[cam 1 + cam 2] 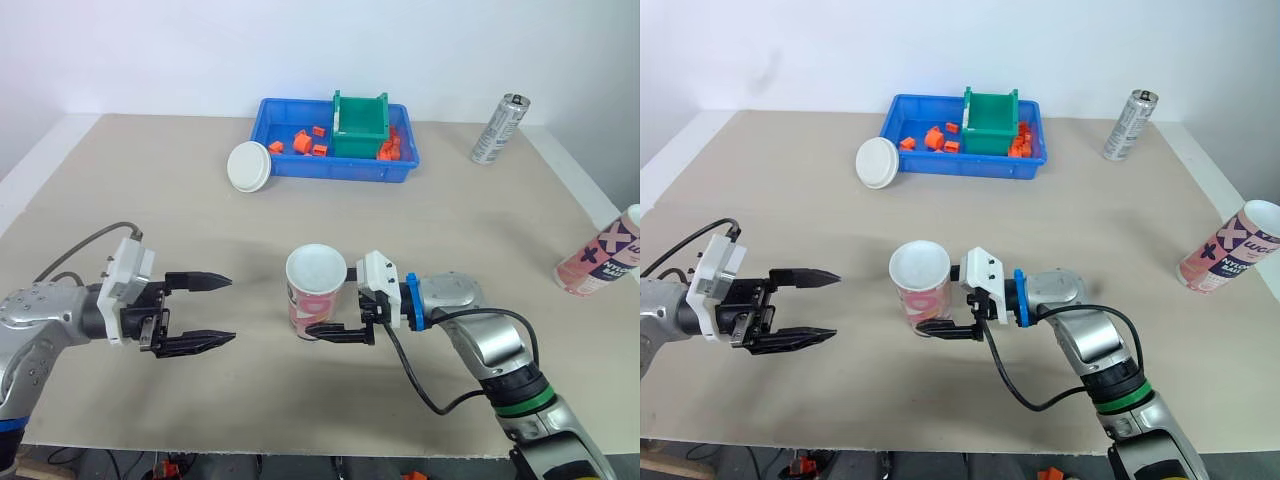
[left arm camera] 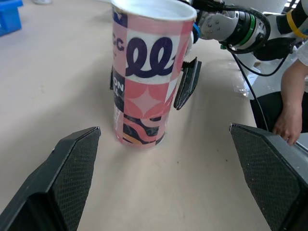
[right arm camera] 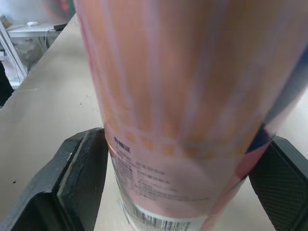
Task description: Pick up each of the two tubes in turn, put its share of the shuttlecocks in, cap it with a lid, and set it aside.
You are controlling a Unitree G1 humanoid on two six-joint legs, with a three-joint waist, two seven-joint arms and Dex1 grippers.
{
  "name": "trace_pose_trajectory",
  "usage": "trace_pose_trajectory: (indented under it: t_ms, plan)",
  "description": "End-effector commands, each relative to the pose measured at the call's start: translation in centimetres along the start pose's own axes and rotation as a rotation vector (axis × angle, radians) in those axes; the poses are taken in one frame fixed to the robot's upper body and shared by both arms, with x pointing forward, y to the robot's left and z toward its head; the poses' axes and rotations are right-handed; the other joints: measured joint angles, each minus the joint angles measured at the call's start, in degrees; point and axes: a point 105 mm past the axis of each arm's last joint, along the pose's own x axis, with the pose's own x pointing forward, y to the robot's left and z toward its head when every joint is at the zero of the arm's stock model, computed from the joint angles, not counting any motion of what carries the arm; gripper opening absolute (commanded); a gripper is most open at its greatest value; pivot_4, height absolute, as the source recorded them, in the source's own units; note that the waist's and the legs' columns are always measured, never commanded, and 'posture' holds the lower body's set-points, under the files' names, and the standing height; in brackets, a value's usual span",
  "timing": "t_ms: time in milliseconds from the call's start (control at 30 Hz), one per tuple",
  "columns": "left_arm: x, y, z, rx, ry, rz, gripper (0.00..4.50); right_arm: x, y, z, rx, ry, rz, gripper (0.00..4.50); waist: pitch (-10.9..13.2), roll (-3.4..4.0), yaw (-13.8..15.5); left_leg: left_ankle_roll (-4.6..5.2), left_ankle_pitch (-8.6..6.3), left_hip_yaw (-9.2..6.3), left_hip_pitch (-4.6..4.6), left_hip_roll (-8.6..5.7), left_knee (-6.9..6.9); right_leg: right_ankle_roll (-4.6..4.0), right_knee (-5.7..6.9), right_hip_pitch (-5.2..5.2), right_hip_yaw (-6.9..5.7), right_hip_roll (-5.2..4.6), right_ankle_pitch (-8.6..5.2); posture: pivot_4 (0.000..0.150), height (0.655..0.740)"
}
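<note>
Item 1 — pink tube point(image 2: 144, 82), upright at table centre, clasped low between right gripper's point(image 1: 318, 306) 2 fingers; left gripper point(image 1: 230, 310) spread wide, empty — lift straight, firmly, without tilting.

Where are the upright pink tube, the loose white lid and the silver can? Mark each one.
upright pink tube point(image 1: 303, 305): left eye view, on its patterned side wall.
white lid point(image 1: 248, 166): left eye view, middle of its flat face.
silver can point(image 1: 499, 130): left eye view, middle of its body.
</note>
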Motion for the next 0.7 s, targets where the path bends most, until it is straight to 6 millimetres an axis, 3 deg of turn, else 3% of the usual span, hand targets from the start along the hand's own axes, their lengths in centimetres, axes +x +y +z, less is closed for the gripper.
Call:
trace_pose_trajectory:
  t_ms: [33, 100, 267, 400, 467, 533, 600, 700]
  plan:
    - [0.1, 0.1, 0.4, 0.036, -0.008, -0.007, 4.48, 0.4, 0.0, 0.6, -0.032, -0.019, 0.016, 4.5, 0.0, 0.0, 0.0, 0.0, 0.0, 0.0, 0.0, 0.0, 0.0, 0.04, 0.0, 0.0, 0.0, 0.0, 0.03, 0.15, 0.7309]
    - [0.2, 0.1, 0.3, 0.039, -0.009, -0.012, 4.5, 0.5, 0.1, 0.6, -0.031, -0.019, 0.016, 4.25, 0.0, 0.0, 0.0, 0.0, 0.0, -0.01, 0.01, 0.01, 0.0, 0.07, 0.01, -0.01, -0.01, 0.01, 0.05, 0.15, 0.7309]
    - [0.8, 0.3, 0.2, 0.047, -0.016, -0.033, 4.5, 0.0, -0.2, 1.0, -0.029, -0.027, -0.009, 2.62, 0.0, 0.0, 0.0, 0.0, 0.0, -0.01, 0.01, 0.0, 0.0, 0.08, 0.01, 0.01, -0.01, 0.01, 0.06, 0.15, 0.7309]
    - [1.2, 0.4, 0.1, 0.055, -0.019, -0.05, 4.5, -0.7, -0.6, 1.7, -0.03, -0.039, -0.032, 2.62, 0.0, 0.0, 0.0, 0.0, 0.0, -0.01, 0.01, 0.0, 0.01, 0.09, 0.01, 0.01, -0.01, 0.01, 0.06, 0.15, 0.7309]
    - [1.9, 0.5, 0.2, 0.072, -0.021, -0.074, 4.5, -2.0, -1.3, 2.7, -0.041, -0.058, -0.074, 2.62, 0.0, 0.01, 0.2, 0.0, 0.0, -0.01, 0.01, 0.0, 0.01, 0.1, 0.01, 0.01, -0.01, 0.01, 0.07, 0.15, 0.7309]
    - [3.0, 0.9, 0.6, 0.096, -0.032, -0.092, 4.5, -4.0, -2.6, 4.0, -0.037, -0.096, -0.16, 2.62, 0.0, 0.01, 0.4, -0.01, 0.01, -0.01, -0.02, -0.02, 0.03, 0.12, 0.01, 0.03, -0.01, 0.0, 0.08, 0.15, 0.7309]
    - [4.4, 1.7, 1.5, 0.126, -0.066, -0.097, 4.5, -7.5, -5.0, 4.7, -0.034, -0.111, -0.339, 2.62, 0.0, 0.02, 0.8, -0.02, 0.01, -0.01, -0.05, -0.03, 0.09, 0.17, 0.0, 0.03, -0.01, -0.01, 0.12, 0.15, 0.7309]
    - [6.8, 2.4, 2.7, 0.136, -0.135, -0.119, 4.5, -14.3, -8.5, 3.6, -0.009, -0.054, -0.69, 2.62, 0.0, 0.01, 1.6, -0.02, 0.02, -0.02, -0.07, -0.08, 0.19, 0.25, -0.02, 0.08, 0.0, -0.02, 0.18, 0.15, 0.7309]
